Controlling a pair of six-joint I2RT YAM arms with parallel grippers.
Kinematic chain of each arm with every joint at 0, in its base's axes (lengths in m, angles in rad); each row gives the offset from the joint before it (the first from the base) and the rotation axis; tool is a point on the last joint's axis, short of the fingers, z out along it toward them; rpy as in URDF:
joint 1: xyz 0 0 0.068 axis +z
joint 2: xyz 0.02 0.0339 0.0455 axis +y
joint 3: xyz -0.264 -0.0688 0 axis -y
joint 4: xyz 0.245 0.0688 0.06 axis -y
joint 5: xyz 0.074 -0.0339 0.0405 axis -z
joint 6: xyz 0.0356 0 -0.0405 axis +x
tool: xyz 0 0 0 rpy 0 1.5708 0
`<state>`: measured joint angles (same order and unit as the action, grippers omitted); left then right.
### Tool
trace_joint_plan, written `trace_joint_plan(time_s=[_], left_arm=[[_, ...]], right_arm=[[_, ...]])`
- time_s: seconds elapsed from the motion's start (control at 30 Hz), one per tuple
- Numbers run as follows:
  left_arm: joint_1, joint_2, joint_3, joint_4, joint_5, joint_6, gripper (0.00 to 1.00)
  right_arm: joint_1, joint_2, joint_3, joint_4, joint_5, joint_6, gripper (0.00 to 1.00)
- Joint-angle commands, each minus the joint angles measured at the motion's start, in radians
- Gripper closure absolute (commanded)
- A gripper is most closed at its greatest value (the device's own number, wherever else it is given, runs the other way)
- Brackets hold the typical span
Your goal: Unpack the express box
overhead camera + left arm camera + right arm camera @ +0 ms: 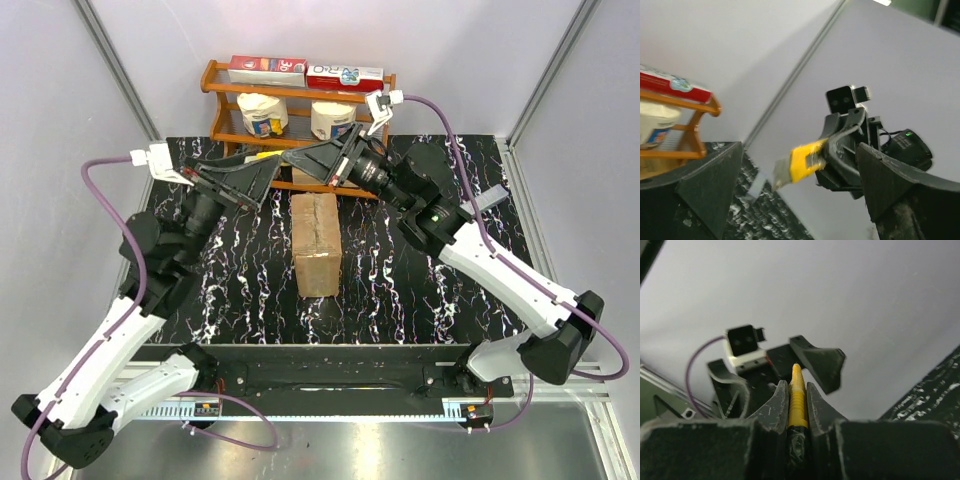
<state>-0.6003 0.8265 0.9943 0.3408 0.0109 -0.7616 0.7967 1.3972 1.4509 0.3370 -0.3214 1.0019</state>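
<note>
Right gripper (797, 386) pinches the yellow utility knife (796, 374) by its handle, while the left gripper (800, 175) is spread wide, its fingers (715, 185) apart from the knife on both sides.
Both grippers meet in the air over the far part of the black marbled table (420, 290), just in front of the wooden rack (225, 100). The express box (317, 245) lies shut at the table's middle, below and nearer than the grippers, its tape seam facing up. This looks like a handover of the knife. To do it well, the right pinch should be firm and square on the handle before the left gripper backs straight away, clear of the blade (781, 174). After that, the cut should run shallow along the seam, with the free gripper steadying the box.
</note>
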Motion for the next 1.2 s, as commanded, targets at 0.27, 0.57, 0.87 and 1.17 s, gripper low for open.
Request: trace_joint_plan(time_s=[0.27,0.57,0.87,1.17], left_arm=[[0.077,0.04,0.391,-0.663,0.064,0.361,0.01],[0.215,0.206,0.344,-0.887,0.164,0.159,0.01],[0.217,0.258,0.031,-0.709,0.397,0.019,0.01],[0.203,0.23,-0.181,-0.514,0.504,-0.194,0.1]], right_arm=[[-0.08,-0.17,-0.017,-0.404,0.022,-0.296,1.0],[-0.086,-0.225,-0.029,-0.673,0.315,-0.45,1.0],[-0.086,-0.208,-0.075,-0.76,0.436,-0.464,1.0],[-0.085,-0.172,-0.101,-0.762,0.42,-0.46,1.0]])
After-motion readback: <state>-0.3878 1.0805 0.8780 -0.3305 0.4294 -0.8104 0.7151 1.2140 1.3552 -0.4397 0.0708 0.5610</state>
